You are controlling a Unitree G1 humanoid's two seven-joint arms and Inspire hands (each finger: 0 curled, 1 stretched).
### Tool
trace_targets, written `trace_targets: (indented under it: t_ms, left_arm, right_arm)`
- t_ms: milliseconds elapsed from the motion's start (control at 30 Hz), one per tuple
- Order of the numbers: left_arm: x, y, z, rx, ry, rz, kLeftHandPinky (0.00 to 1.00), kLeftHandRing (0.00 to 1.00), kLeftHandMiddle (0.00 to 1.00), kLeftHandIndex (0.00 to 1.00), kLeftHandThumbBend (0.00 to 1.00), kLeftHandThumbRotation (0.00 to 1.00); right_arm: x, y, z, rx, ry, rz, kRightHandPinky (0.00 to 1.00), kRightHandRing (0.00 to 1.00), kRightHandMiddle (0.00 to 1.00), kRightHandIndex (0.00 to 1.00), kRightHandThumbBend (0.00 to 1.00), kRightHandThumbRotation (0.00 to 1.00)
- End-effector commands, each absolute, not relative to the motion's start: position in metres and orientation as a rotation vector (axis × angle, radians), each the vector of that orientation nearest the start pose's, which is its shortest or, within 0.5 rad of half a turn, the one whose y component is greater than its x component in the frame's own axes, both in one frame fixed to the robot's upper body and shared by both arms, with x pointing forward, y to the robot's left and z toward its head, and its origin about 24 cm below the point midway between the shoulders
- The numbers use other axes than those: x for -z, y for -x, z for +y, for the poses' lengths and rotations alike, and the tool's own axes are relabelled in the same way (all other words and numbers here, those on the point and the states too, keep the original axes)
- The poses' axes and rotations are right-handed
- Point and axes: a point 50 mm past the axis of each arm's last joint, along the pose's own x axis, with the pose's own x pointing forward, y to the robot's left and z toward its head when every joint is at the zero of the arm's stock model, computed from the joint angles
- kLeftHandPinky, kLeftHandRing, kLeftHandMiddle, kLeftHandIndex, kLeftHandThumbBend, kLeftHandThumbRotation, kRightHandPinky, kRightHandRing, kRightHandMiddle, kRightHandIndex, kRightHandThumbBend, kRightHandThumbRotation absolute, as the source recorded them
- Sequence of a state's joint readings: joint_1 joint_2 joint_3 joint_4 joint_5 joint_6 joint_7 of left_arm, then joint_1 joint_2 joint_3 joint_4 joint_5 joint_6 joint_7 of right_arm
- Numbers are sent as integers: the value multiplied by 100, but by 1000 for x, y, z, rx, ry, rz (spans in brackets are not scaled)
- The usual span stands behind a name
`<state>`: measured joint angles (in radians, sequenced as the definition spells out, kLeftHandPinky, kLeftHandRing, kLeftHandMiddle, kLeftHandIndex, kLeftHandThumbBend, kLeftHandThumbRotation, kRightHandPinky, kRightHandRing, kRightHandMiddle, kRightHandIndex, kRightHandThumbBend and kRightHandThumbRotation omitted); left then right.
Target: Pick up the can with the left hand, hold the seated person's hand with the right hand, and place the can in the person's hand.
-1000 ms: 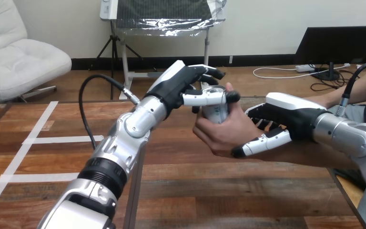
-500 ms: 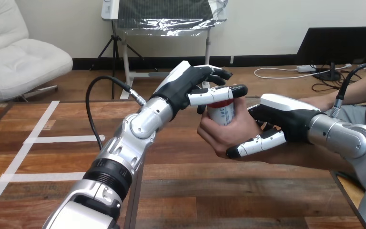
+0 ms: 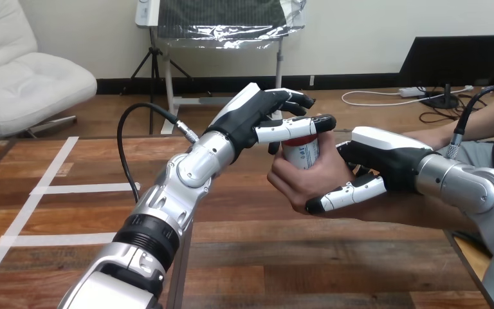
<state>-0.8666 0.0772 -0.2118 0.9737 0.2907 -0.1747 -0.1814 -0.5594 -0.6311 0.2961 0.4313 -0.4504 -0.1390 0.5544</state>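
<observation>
A white can with a red top (image 3: pixel 302 150) stands upright in the person's hand (image 3: pixel 299 180), whose fingers curl round it above the table. My left hand (image 3: pixel 251 116) is at the can's upper left. Its thumb lies straight across the can's red top and its fingers (image 3: pixel 292 99) stretch out behind and above the can. My right hand (image 3: pixel 386 161) comes in from the right and grips the person's hand from behind, with the thumb (image 3: pixel 344 193) stretched out along its near side and the fingers wrapped over its back.
The wooden table (image 3: pixel 264 257) spreads below both arms, with white tape lines (image 3: pixel 45 187) at its left. The person's forearm (image 3: pixel 418 215) runs off to the right under my right arm. A black cable (image 3: pixel 125 138) loops off my left forearm.
My left hand's fingers have straightened off the can, leaving the thumb across its top. The person's hand now grips the can, shifted slightly right. My right hand keeps its hold.
</observation>
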Motion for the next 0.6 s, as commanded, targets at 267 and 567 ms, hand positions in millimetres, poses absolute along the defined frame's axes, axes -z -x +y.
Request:
trace_targets:
  t_ms: [267,567]
  left_arm:
    - [-114,-384,56,537,-592,-119,70,77,80,79,83,65]
    - [-114,-384,56,538,-592,-119,70,77,80,79,83,65]
  right_arm:
    - [-122,-344,-193,-639,1210,33,61,71,75,76,96,67]
    - [-122,-344,-193,-639,1210,33,61,71,75,76,96,67]
